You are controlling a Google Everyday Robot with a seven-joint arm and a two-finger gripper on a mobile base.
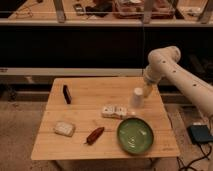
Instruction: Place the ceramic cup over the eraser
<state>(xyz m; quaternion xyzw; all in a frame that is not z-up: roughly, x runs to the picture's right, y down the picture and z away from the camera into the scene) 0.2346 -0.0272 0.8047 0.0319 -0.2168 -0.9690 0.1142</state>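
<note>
The ceramic cup (pixel 137 98), small and white, stands upright near the right edge of the wooden table (pixel 100 85). The eraser (pixel 66 94), a slim black block, stands far off near the table's back left. My gripper (pixel 145 91) hangs at the end of the white arm that reaches in from the right. It is raised higher than the cup, to its right, and stands open; whether it touches the cup I cannot tell.
A white patterned box (pixel 114 111) lies just left of the cup, in front of it. A green plate (pixel 135 136) sits front right, a reddish-brown oblong object (pixel 95 135) front centre, a pale pad (pixel 64 129) front left. A dark shelf runs behind the table.
</note>
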